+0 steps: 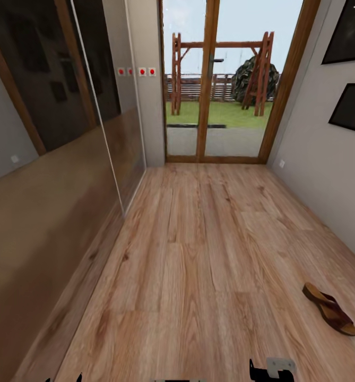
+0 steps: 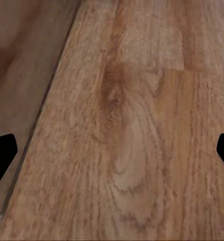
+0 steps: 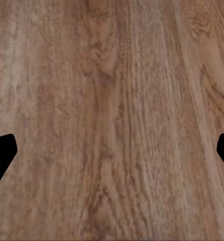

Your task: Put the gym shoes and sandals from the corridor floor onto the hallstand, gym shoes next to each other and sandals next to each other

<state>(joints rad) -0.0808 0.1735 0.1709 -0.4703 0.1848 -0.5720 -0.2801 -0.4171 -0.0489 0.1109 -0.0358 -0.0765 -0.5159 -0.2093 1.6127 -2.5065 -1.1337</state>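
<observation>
Head view: long corridor of light brown wood-grain plank flooring [image 1: 198,254], running to a far glazed double door with a wooden frame [image 1: 208,79], garden and timber play frame beyond. Left side, a glossy dark mirrored wall panel [image 1: 50,159]; right side, a pale grey wall with two black framed pictures [image 1: 351,106]. Near right on the floor, one flat brown leather thong sandal with a tan footbed [image 1: 329,308], lying alone, well apart from the wall and near the lower right of the picture. No rack, no sneakers and no second sandal seen from here. Two small red-dotted wall switches [image 1: 136,71] beside the door; no readable writing, brand or label anywhere.

Judged light, slim and fairly stiff in the sole, with a thin strap that could slip; best taken across the sole edges at mid-length, pinching both sides.

Left wrist view: bare planks and the base of the dark panel; left gripper [image 2: 112,150] with black fingertips spread wide at both picture edges, holding nothing.

Right wrist view: bare planks; right gripper [image 3: 112,150] likewise spread wide, released, holding nothing.
</observation>
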